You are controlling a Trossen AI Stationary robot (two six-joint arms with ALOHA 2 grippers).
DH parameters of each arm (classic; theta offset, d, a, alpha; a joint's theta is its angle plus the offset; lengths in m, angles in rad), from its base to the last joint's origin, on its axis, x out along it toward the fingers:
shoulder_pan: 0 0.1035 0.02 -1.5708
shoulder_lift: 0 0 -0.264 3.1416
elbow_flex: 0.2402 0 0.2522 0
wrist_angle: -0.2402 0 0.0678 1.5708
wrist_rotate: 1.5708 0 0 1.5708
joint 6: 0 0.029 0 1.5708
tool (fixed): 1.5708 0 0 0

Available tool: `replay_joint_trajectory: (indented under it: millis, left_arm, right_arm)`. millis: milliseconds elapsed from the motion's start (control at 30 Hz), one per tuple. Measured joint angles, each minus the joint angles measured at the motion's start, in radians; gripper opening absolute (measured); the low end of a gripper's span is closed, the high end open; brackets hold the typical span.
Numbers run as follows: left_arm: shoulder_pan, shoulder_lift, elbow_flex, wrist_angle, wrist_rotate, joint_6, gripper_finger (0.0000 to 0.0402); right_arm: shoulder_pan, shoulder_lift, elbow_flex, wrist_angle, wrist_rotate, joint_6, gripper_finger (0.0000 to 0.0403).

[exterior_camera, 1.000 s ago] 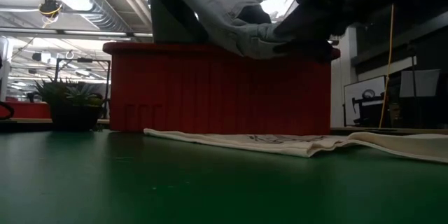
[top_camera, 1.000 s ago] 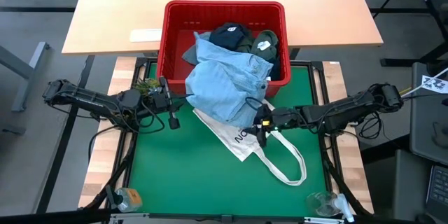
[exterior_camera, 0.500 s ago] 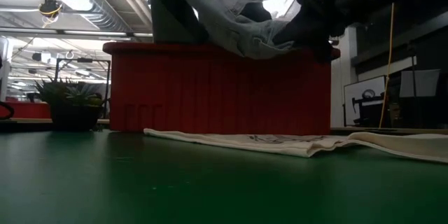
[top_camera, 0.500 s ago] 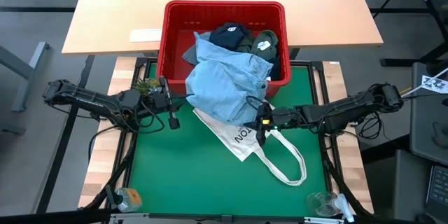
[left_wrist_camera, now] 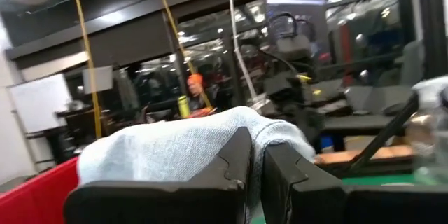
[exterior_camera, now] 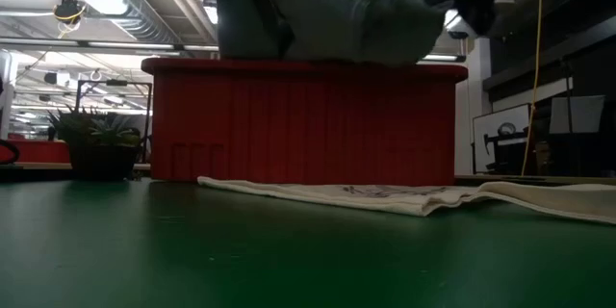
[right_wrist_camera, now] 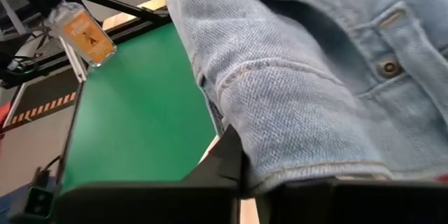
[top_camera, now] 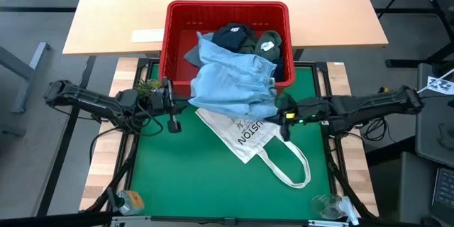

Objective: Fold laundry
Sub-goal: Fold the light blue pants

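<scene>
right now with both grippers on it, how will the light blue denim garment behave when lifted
Probably floppy: the light blue denim garment already drapes over the red basket rim. Likely heavyish, with thick seams. The left gripper and right gripper pinch opposite edges, so its middle should sag.

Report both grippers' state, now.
Left gripper: shut on the light blue denim garment.
Right gripper: shut on the same denim garment, at its other side.

Denim lifted off the tote
The right gripper [top_camera: 282, 118] has pinched the light blue denim garment [top_camera: 230, 85] and pulled it rightward, uncovering the white printed tote bag [top_camera: 245, 132].
</scene>
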Motion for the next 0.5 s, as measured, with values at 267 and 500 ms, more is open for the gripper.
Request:
replay_joint_trajectory:
  millis: [267, 500]
  left_arm:
    - [-0.061, 0.168, 0.0, 0.134, 0.006, -0.054, 0.0011]
    - [-0.137, 0.306, 0.101, 0.133, -0.003, -0.074, 0.0011]
  right_arm:
    - [0.0, -0.126, 0.075, -0.243, -0.028, 0.022, 0.0009]
    - [0.001, -0.202, 0.088, -0.36, -0.12, 0.08, 0.0006]
